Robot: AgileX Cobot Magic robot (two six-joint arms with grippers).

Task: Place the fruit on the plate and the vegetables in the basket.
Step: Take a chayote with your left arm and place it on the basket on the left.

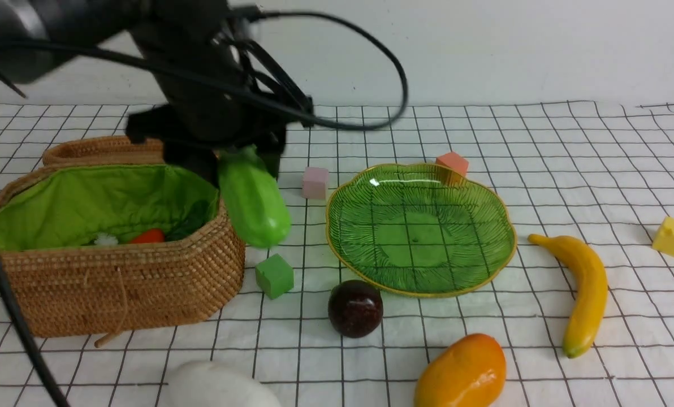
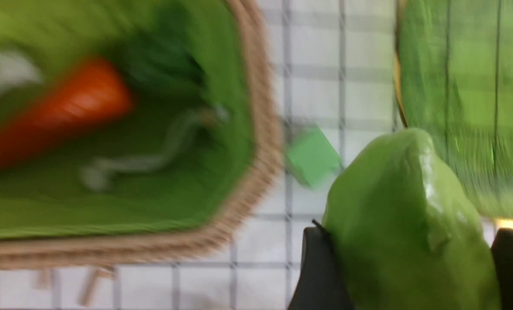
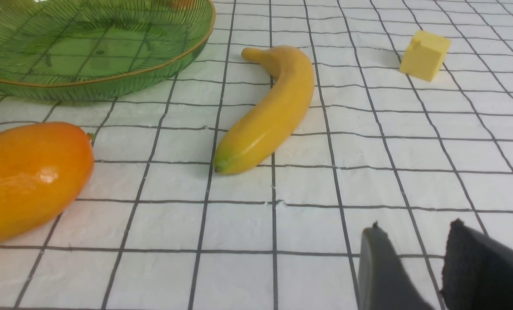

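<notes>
I am holding the green cucumber (image 1: 254, 203) tilted in my left gripper (image 1: 238, 160) beside the basket (image 1: 116, 271); the carrot (image 1: 147, 236) is lying inside.

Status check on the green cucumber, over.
Left tool shut on cucumber, held between basket and plate. Right tool open, empty, banana ahead. Nothing blocking the basket.

It looks like a robot lab's test bench. The tabletop (image 1: 597, 169) is spread with a white cloth (image 1: 540, 362) ruled in a black grid, with a bare white wall (image 1: 540, 51) behind. A black robot arm (image 1: 201, 85) trails loose cables (image 1: 398, 73) over props such as a toy banana (image 1: 588, 282) and a yellow foam cube (image 1: 672, 236).
</notes>
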